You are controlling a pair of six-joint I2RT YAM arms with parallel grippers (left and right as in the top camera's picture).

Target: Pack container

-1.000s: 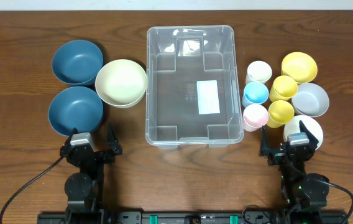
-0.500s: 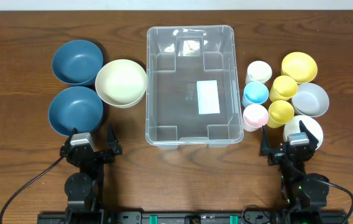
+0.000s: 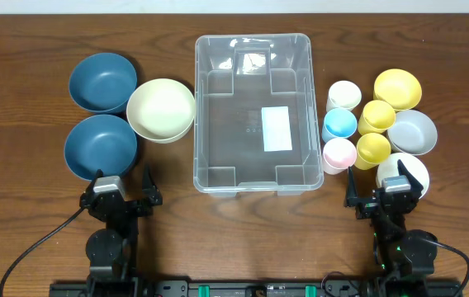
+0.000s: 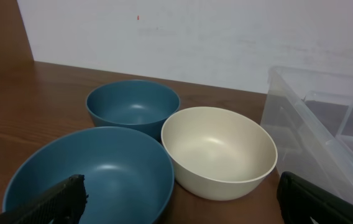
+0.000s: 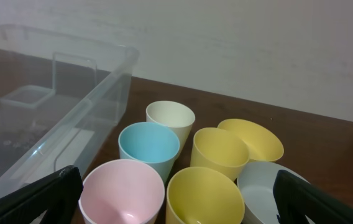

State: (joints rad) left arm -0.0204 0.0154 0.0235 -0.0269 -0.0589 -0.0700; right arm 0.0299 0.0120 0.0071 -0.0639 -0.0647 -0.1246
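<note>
So the container (image 3: pixel 253 111) sits upright in the middle of the table (image 3: pixel 36 33), clear plastic, with a white label (image 3: pixel 277 129) on its floor toward the right side. Left of the container there's a cream bowl (image 3: pixel 161 109) just beside its wall, and further out from it two dark blue bowls, a far blue bowl (image 3: pixel 102 81) and a near blue bowl (image 3: pixel 100 146). Right of the container there's a row of cups hugging the wall: white cup (image 3: pixel 344 94), light blue cup (image 3: pixel 339 124), pink cup (image 3: pixel 339 153). Beyond those, further from the container, are a yellow bowl (image 3: pixel 398 87), two yellow cups (image 3: pixel 378 114), a grey bowl (image 3: pixel 412 132) and a white bowl (image 3: pixel 404 172). The left gripper (image 3: pixel 121 180) is parked off the container's near left corner with its fingers spread wide. The right gripper (image 3: pixel 383 183) is off the near right corner, fingers also spread wide apart, with the white bowl just by it
</note>
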